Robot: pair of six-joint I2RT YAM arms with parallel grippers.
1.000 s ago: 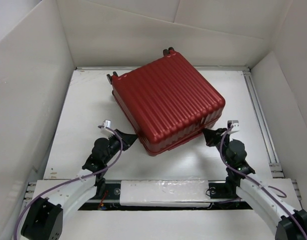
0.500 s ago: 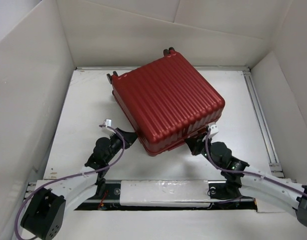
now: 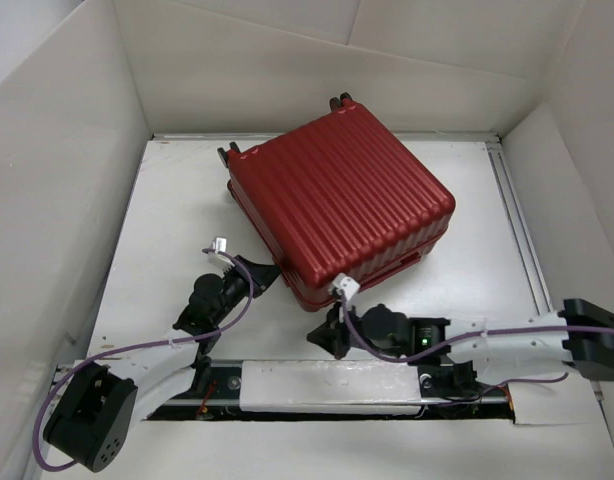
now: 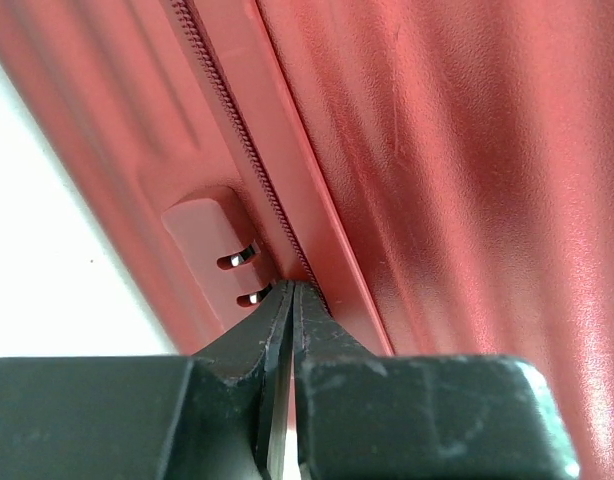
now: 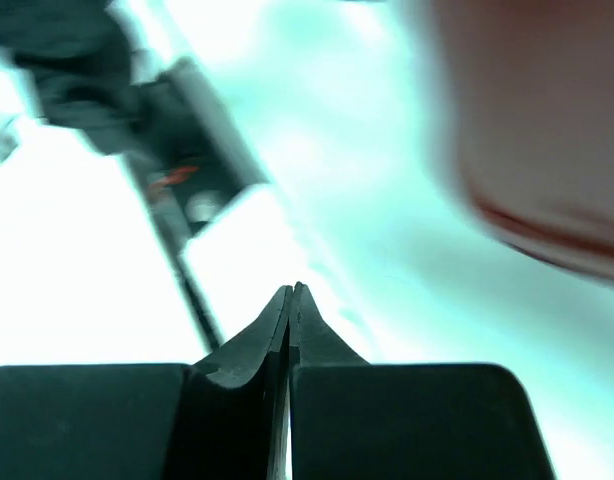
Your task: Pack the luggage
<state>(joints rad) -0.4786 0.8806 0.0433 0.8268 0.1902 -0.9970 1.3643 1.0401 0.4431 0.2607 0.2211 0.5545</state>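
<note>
The luggage (image 3: pixel 342 205) is a dark red ribbed suitcase lying flat and closed in the middle of the table, its wheels (image 3: pixel 337 101) at the far end. My left gripper (image 3: pixel 271 276) is shut, its tips against the suitcase's near-left side. In the left wrist view the tips (image 4: pixel 292 288) touch the zipper seam (image 4: pixel 249 165) beside a recess with two metal pulls (image 4: pixel 243 257). My right gripper (image 3: pixel 315 336) is shut and empty, pointing left just in front of the suitcase's near corner. The right wrist view is blurred, with the suitcase (image 5: pixel 547 120) at upper right of the shut tips (image 5: pixel 292 291).
White cardboard walls (image 3: pixel 67 180) enclose the table on the left, back and right. A metal rail (image 3: pixel 519 225) runs along the table's right side. The arms' mounting bar (image 3: pixel 327 382) lies at the near edge. The left arm (image 5: pixel 137 95) shows blurred in the right wrist view.
My right arm has swung left from the suitcase's right side to in front of its near corner. The suitcase shifted slightly right. The left gripper stayed at the seam.
</note>
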